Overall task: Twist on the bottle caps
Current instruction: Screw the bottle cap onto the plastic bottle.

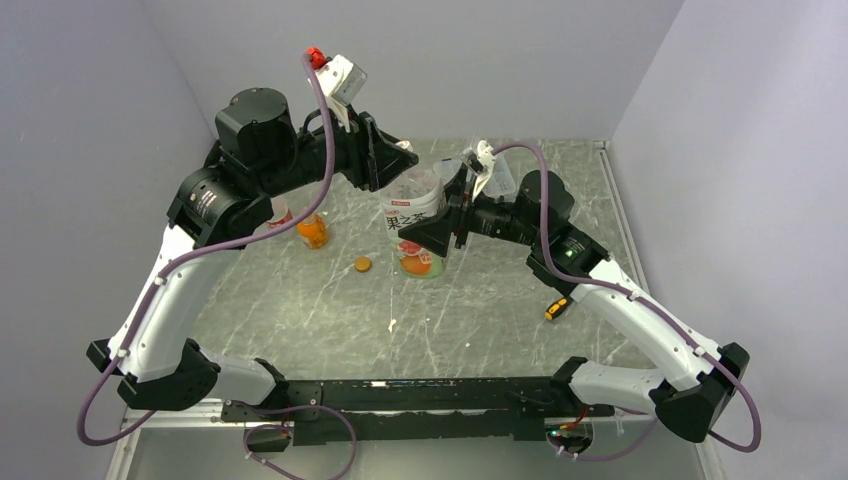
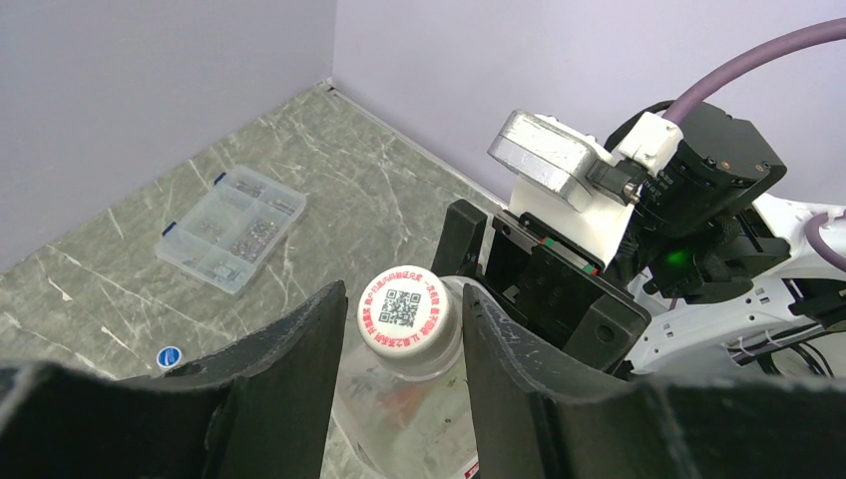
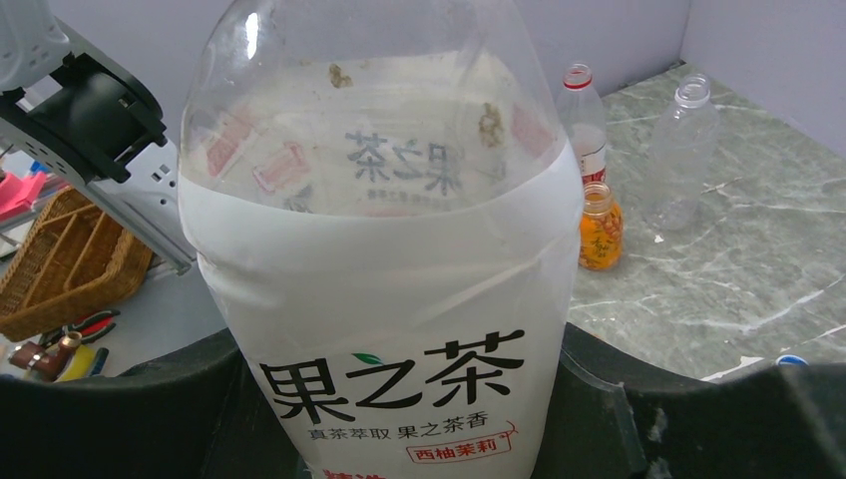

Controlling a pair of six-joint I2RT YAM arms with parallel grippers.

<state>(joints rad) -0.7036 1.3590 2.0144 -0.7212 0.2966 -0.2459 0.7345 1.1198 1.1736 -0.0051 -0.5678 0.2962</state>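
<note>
The white-labelled bottle [image 1: 412,212] with orange-green contents is held upright above the table. My right gripper [image 1: 428,238] is shut on its body [image 3: 379,299], one finger on each side of the label. Its whitish cap [image 2: 404,307], printed with a QR code, sits on the neck. My left gripper [image 2: 404,292] is over it with its jaws closely either side of the cap; a thin gap shows on the left side. An orange cap [image 1: 362,264] and a blue cap [image 2: 170,356] lie on the table. The squat orange bottle [image 1: 313,232] and red-labelled bottle [image 1: 282,212] stand uncapped at left. No red cap is in view.
A clear empty bottle [image 3: 686,150] stands beside the red-labelled one [image 3: 581,110]. A flat clear compartment box [image 2: 231,227] lies at the back. A yellow-handled screwdriver [image 1: 556,307] lies at right. A wicker basket [image 3: 60,259] sits off the table.
</note>
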